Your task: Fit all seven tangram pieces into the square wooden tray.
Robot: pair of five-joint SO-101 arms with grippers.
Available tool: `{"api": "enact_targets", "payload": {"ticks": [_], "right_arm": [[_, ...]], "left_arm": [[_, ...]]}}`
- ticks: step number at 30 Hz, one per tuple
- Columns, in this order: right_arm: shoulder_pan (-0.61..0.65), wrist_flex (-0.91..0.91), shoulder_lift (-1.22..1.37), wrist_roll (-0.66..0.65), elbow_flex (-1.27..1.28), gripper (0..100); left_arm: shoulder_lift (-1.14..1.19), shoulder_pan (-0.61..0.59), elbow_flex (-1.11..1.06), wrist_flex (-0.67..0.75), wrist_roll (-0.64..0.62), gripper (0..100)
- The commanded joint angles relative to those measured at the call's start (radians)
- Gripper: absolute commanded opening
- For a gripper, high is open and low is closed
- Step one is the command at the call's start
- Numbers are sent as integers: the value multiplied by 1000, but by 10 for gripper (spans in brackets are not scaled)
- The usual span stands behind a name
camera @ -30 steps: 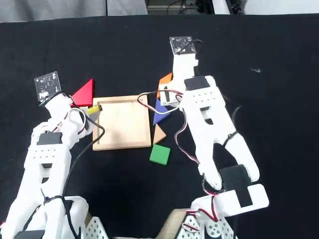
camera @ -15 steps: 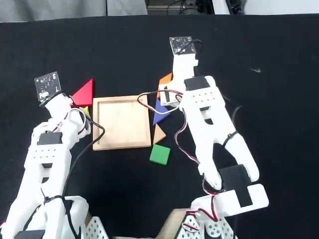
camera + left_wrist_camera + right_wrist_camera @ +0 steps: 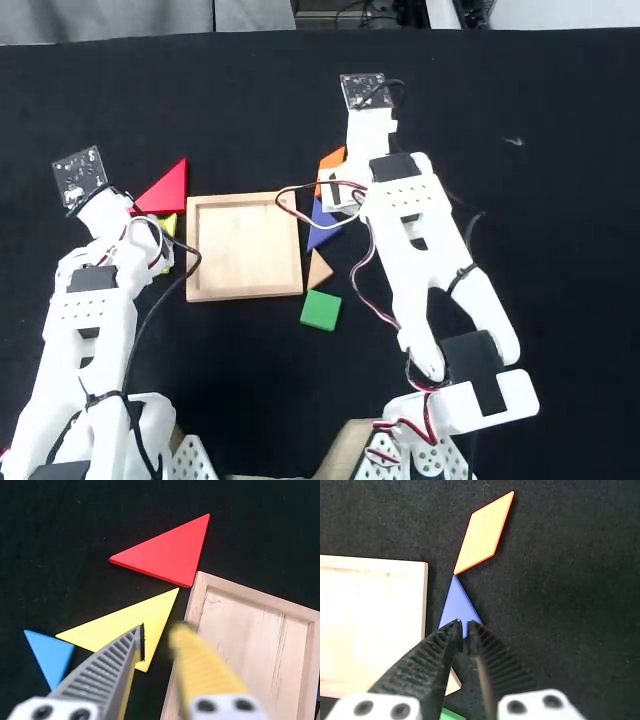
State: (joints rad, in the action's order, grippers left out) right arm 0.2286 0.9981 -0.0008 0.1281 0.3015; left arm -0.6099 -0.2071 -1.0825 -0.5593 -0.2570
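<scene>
The left fingers (image 3: 115, 655) are held parted and empty over the yellow triangle (image 3: 120, 625) beside the tray (image 3: 245, 245), seemingly for gripping. The right fingers (image 3: 490, 650) are kept nearly closed, empty, above the blue triangle (image 3: 457, 605).

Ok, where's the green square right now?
In the high view the green square lies flat on the black table, outside the wooden tray, just off its near corner on the robot's right side, beside the tan triangle.

Black tabletop (image 3: 560, 200) with dark cables (image 3: 372, 12) lying beyond it.
</scene>
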Motion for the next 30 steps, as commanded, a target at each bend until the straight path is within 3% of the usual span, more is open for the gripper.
{"api": "enact_targets", "payload": {"ticks": [1, 3, 6, 9, 11, 12, 16, 19, 21, 23, 24, 25, 30], "right_arm": [[-14, -14, -2, -6, -22, 188], [-14, -14, -2, -5, -22, 204], [-14, -11, -2, -8, -22, 183], [-14, -12, -2, -6, -22, 2], [-14, -12, -2, -6, -22, 70], [-14, -12, -2, -6, -22, 96], [-14, -12, -2, -6, -22, 156], [-14, -12, -2, -6, -22, 196], [-12, -8, -2, -6, -21, 159], [-14, -11, -2, -6, -21, 27], [-14, -11, -2, -6, -21, 6], [-14, -12, -2, -6, -21, 48], [-14, -12, -2, -6, -21, 205]], "left_arm": [[-2, -12, 38, -6, -28, 279], [-2, -15, 33, -6, -100, 345], [-2, -12, 30, -6, -101, 341], [-2, -12, 31, -6, -9, 197], [-2, -15, 38, -6, 9, 33], [-2, -16, 38, -3, 11, 23], [-2, -19, 38, -3, -11, 242], [-2, -19, 31, -6, -114, 355], [-2, -12, 30, -6, -92, 311], [-2, -12, 35, -6, -17, 157], [-2, -12, 38, -6, -5, 64], [-2, -18, 38, -3, -6, 11], [-2, -12, 38, -3, -6, 228]]}}
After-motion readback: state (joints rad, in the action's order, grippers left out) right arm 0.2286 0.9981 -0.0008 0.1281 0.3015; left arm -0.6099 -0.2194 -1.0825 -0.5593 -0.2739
